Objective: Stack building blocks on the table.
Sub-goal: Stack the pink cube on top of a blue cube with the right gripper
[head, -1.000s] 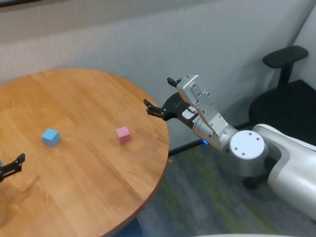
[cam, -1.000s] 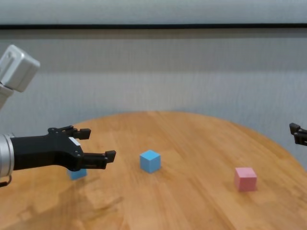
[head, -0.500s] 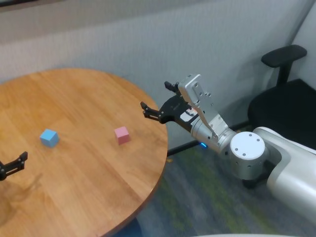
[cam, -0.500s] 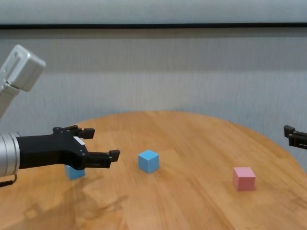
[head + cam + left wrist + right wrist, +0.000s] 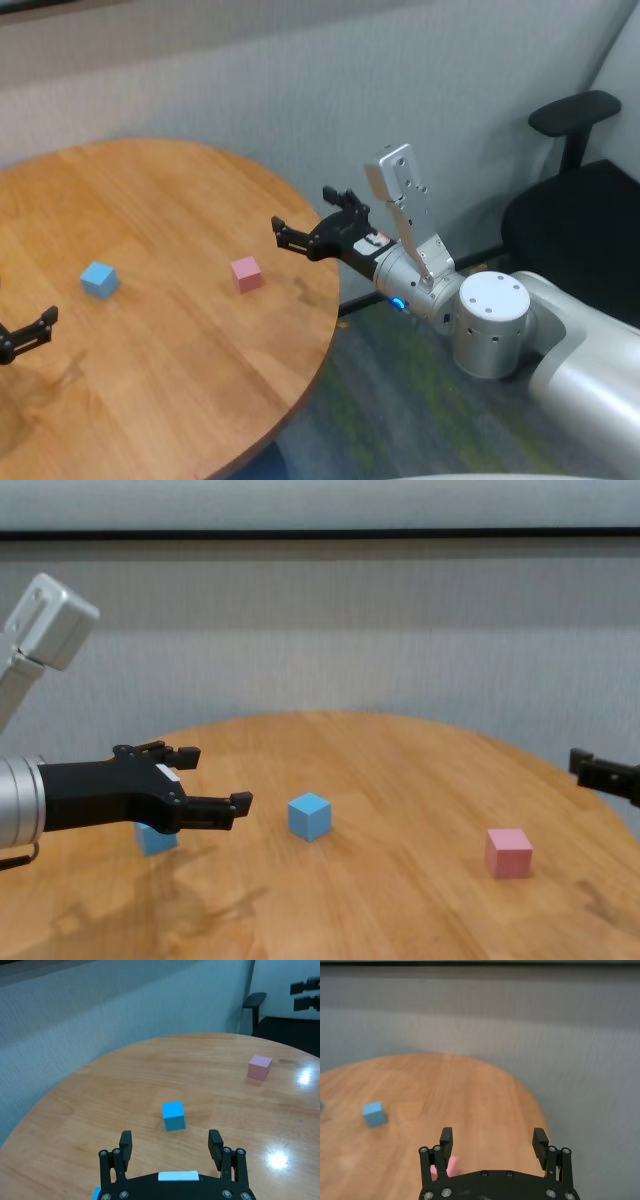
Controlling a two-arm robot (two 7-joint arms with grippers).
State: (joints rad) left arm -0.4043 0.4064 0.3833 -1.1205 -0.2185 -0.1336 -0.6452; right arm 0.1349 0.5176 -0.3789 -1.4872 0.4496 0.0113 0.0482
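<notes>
Two cubes, head: blue block (image 5: pixel 100 279) and pink block (image 5: pixel 247 273) apart on the table (image 5: pixel 180 380); right gripper (image 5: pixel 312 222) spread wide over the right edge, empty.
left wrist: left gripper (image 5: pixel 171 1143) spread, nothing held, blue block just ahead.
right wrist: pink block partly behind one finger.
chest: second blue block (image 5: pixel 155 838) behind left gripper.

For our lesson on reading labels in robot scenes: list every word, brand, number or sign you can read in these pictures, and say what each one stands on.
No text can be read anywhere.
Left gripper: a small white label sits on its body, blank or too small to read.
Right gripper: a white patch behind it, unreadable.
Pink block, blue blocks, table: no markings.
</notes>
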